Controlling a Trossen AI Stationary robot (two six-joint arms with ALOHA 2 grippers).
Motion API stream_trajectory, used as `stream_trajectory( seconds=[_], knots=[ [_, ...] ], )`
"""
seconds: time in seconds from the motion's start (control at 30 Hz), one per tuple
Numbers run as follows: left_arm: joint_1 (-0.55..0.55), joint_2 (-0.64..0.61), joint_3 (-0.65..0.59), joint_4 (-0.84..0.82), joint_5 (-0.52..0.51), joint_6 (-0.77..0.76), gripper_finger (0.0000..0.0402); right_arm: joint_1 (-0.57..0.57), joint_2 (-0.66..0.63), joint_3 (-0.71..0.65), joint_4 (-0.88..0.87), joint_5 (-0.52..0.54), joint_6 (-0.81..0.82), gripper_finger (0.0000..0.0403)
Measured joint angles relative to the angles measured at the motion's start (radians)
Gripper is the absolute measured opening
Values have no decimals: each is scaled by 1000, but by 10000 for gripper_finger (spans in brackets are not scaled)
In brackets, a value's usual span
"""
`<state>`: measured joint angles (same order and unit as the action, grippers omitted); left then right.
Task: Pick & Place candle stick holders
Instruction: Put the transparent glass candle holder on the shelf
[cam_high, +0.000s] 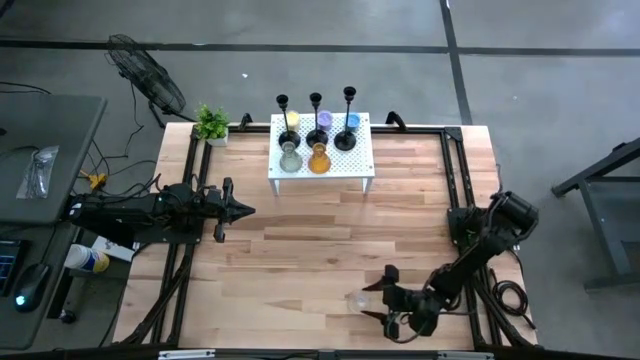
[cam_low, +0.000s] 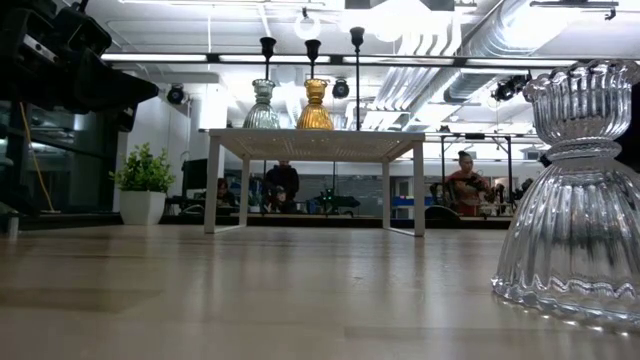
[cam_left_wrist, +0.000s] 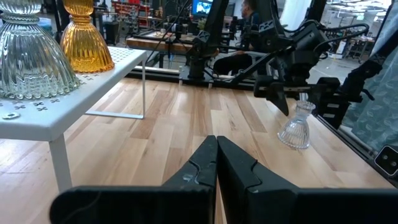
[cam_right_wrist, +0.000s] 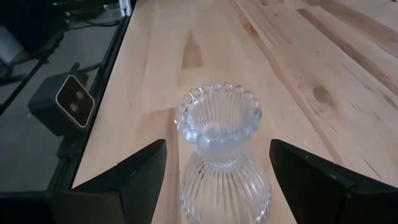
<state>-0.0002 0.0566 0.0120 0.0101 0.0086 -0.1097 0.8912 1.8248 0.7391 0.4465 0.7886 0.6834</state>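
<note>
Now at the grasp step: right end effector (cam_right_wrist: 214, 168) wide open, straddling the clear glass holder (cam_right_wrist: 219, 155) on the tabletop (cam_high: 300, 260), apparently untouched; closing next, then lifting.

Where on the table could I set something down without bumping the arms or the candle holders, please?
The wide bare wood between the white stand and the clear glass holder is free, bordered by the shut left gripper. The front-left wood is also bare. It is crowded on the stand top, packed with holders, and at the front right, where the open right gripper flanks the clear holder.
</note>
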Motion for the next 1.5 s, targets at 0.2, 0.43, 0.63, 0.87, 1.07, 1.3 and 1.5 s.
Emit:
stream_trajectory(
  seconds=[0.2,0.43,0.63,0.87,1.07,1.3,1.5],
  knots=[
    [0,0,0,0,0,0,0,-27,18,0,33,0,0,279],
    [0,0,0,0,0,0,0,-37,54,0,102,-10,-1,279],
    [0,0,0,0,0,0,0,-37,82,0,162,-6,-6,279],
    [0,0,0,0,0,0,0,-37,82,0,158,-3,-33,267],
    [0,0,0,0,0,0,0,-37,82,0,157,-2,-34,221],
    [0,0,0,0,0,0,0,-37,82,0,157,-2,-34,188],
    [0,0,0,0,0,0,0,-37,82,0,161,-3,-34,178]
  ],
)
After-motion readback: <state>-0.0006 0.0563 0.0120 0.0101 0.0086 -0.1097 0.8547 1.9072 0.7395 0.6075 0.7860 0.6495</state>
